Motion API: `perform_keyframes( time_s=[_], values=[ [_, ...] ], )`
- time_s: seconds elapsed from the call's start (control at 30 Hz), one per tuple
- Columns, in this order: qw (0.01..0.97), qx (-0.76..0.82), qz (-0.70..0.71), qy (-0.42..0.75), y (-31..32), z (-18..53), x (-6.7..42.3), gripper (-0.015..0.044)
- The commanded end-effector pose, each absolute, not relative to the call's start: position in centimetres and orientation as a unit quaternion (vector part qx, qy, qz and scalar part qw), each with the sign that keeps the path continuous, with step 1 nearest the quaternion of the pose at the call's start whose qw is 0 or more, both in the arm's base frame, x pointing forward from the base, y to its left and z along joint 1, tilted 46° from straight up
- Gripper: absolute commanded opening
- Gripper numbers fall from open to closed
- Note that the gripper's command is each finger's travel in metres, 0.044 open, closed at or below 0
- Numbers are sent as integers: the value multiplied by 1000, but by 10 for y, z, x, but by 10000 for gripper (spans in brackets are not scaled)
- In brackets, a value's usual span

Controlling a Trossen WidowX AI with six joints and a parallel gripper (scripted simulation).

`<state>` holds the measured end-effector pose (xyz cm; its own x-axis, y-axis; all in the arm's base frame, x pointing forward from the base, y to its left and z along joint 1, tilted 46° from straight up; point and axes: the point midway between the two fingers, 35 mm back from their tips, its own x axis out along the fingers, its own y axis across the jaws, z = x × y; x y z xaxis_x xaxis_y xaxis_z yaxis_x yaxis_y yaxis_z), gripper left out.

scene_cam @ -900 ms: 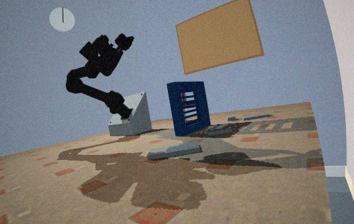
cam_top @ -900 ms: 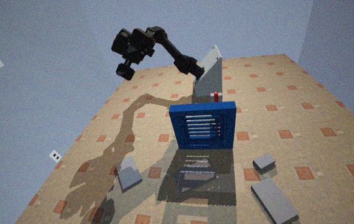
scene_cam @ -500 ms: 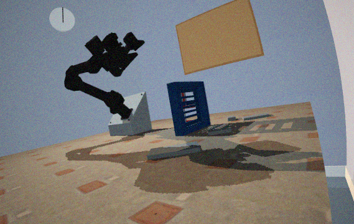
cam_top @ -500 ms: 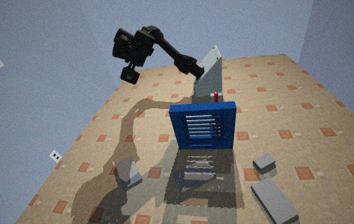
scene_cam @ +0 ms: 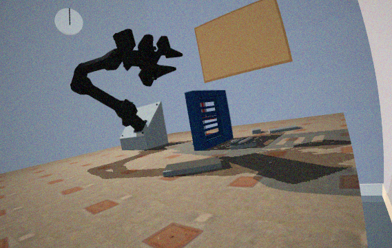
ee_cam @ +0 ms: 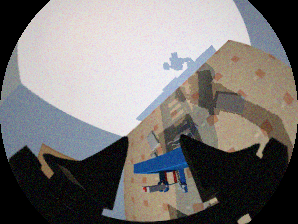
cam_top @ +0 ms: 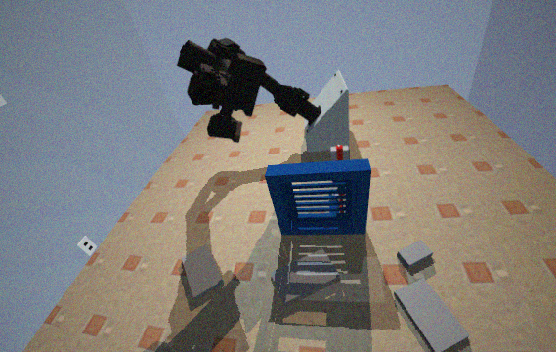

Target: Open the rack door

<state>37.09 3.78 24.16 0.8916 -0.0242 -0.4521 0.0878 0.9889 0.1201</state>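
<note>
Right now, you have the gripper raised well above the table, its fingers spread apart with nothing between them. Your black arm reaches up from a pale sloped mount on the table. The blue rack stands upright on the table in front of that mount, apart from your gripper. On the mount's side of the rack, you can see a red upright handle against a light backing; whether it has been turned, you cannot tell. You also have a flat gray block to one side of the rack. To the other side lie a small gray block and a long gray block, near each other.
</note>
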Motion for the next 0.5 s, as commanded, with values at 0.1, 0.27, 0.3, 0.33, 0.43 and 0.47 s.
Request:
perform_keyframes(
  time_s=[0.1, 0.27, 0.3, 0.33, 0.43, 0.47],
  values=[
    [948, 71, -48, 307, 53, 214, 378, 296],
    [929, 64, -66, 359, 61, 194, 380, 296],
    [925, 62, -70, 369, 63, 190, 380, 296],
    [921, 60, -74, 379, 65, 187, 381, 296],
    [908, 52, -87, 407, 70, 175, 381, 296],
    [904, 49, -91, 416, 71, 172, 380, 296]
  ],
)
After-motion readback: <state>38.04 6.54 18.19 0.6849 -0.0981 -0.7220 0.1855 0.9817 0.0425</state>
